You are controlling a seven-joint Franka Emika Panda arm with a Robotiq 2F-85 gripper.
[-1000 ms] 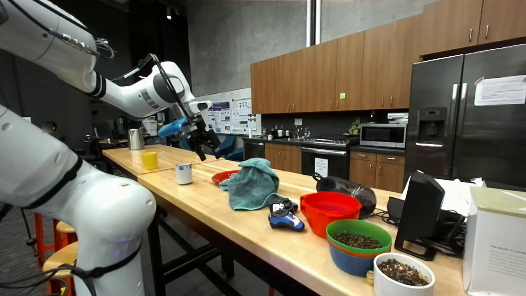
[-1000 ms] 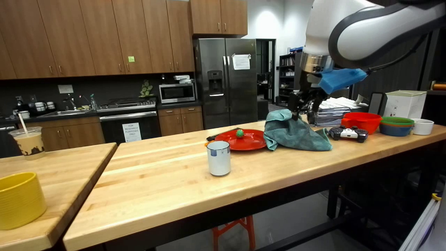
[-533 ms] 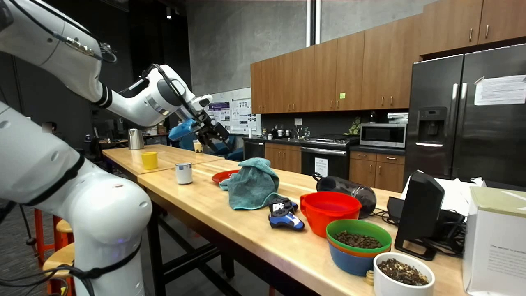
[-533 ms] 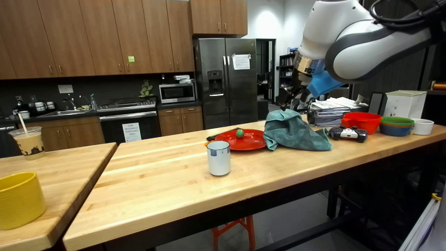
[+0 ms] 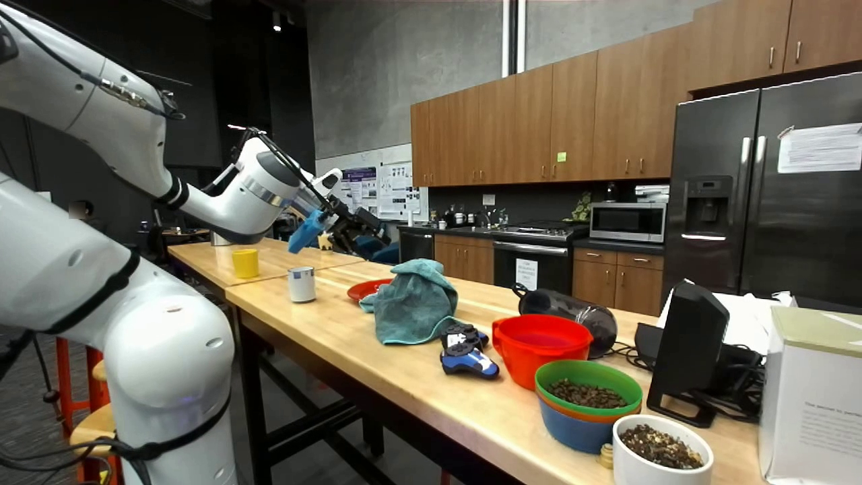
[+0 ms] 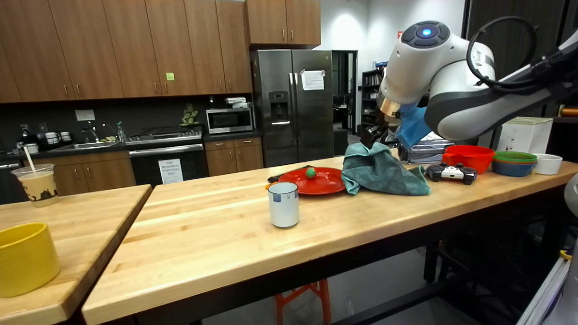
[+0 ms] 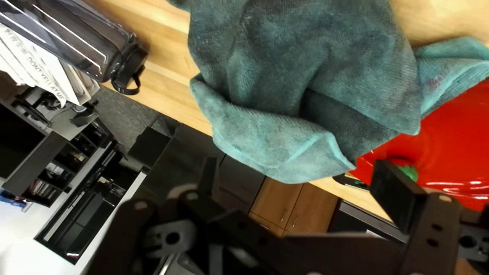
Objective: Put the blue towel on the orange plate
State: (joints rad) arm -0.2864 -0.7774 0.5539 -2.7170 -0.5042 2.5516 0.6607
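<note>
The blue-teal towel [image 5: 416, 303] lies in a crumpled heap with a raised peak on the wooden table, also in an exterior view [image 6: 381, 171] and the wrist view [image 7: 305, 68]. The plate looks red [image 6: 323, 183] and lies beside the towel; it also shows in an exterior view [image 5: 367, 288] and the wrist view [image 7: 454, 152]. A towel corner covers part of its rim. A small green spiky item [image 6: 310, 172] is on the plate. My gripper [image 7: 296, 170] is open and empty, tilted, near the towel's peak; in both exterior views it shows [image 5: 374, 244] [image 6: 371, 135].
A white mug [image 6: 283, 205] stands in front of the plate. Game controllers [image 5: 466, 350], a red bowl [image 5: 539, 343], stacked bowls [image 5: 587, 397] and a dark bottle [image 5: 572, 316] are beyond the towel. A yellow cup [image 6: 27, 259] stands on the adjoining table.
My arm has tilted at the wrist, so the gripper points more sideways. In an exterior view it has shifted left over the towel's peak. The towel and plate have not moved.
</note>
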